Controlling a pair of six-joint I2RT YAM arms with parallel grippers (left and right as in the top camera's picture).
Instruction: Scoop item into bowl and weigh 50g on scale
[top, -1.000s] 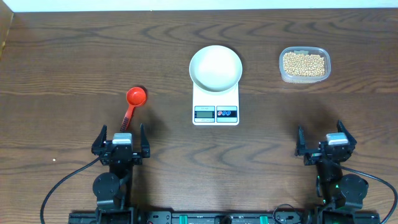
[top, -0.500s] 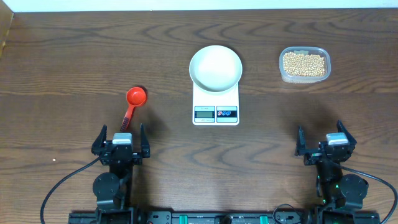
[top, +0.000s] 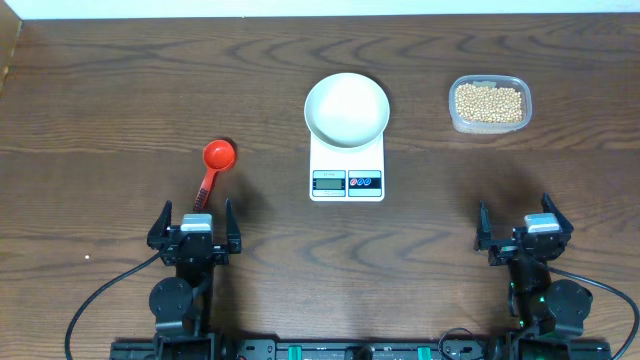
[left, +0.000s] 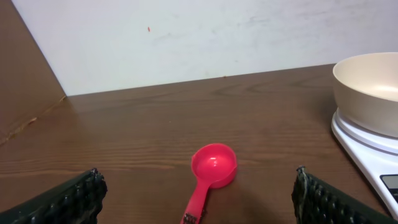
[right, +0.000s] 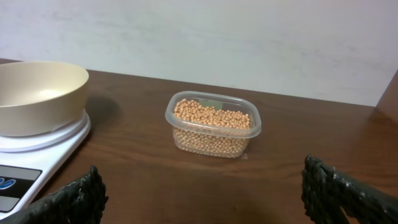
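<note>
While both arms sit at the near edge of the table (top: 100, 100), your left gripper (top: 194, 214) has its jaws spread wide with nothing between them, and your right gripper (top: 513, 216) is just as wide and just as empty.

The white bowl (top: 346, 106) stands on the far part of the scale (top: 346, 165), at the middle of the table. It covers that end of the platform, so only the near strip with the display and two buttons shows. You cannot read the display from overhead (the digits are too small).

The beans (top: 488, 102) lie in a clear plastic tub (top: 455, 118) at the far right, well apart from the scale. A red scoop (top: 218, 154) lies left of the scale, cup far and handle pointing near, toward your left gripper.

From the left wrist view, only the dark fingertips (left: 68, 199) show at the bottom corners. The scoop's handle is cut off by the lower edge, and the bowl and scale by the right edge. From the right wrist view, the bowl and scale are cropped at the left, while the tub shows whole.
</note>
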